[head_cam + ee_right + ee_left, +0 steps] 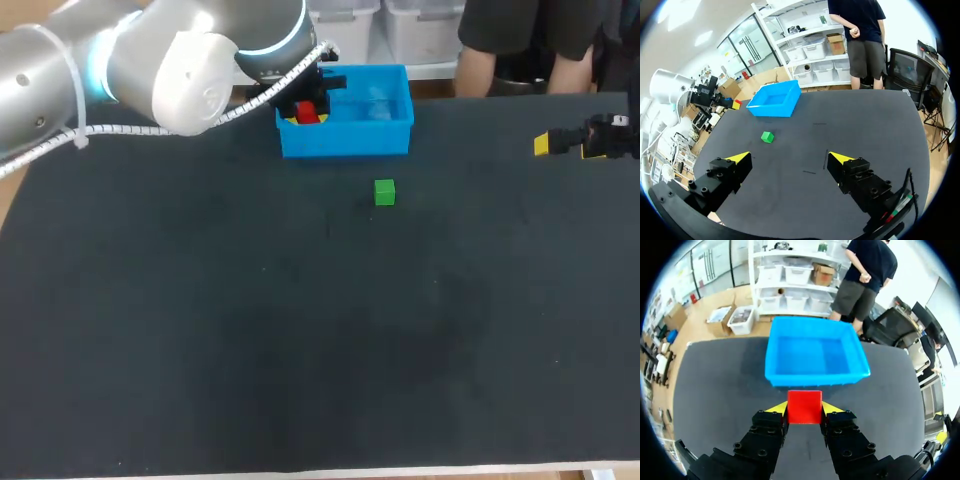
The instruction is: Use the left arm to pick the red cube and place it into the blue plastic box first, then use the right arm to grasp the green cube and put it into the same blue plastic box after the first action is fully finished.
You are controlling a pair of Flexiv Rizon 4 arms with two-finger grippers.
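Left gripper (pixel 804 409) clamps red cube (pixel 804 405) at blue box's (pixel 815 377) 9 o'clock end. Right gripper (pixel 789 158) spread wide, holding nothing. Green cube (pixel 384 192) at 6 o'clock of box.

This is a robotics lab: a black-topped table (pixel 200 350) stands before white shelving (pixel 801 286) stacked with plastic storage bins (pixel 797 274) (cardboard boxes (pixel 822 275) too). Glass partitions (pixel 749 42) and an office chair (pixel 907 67) stand nearby.

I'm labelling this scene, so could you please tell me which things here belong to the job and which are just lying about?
Job: red cube, gripped by the left gripper; blue plastic box; green cube, loose on the table; right gripper, open.
Just there: only the black table under them.
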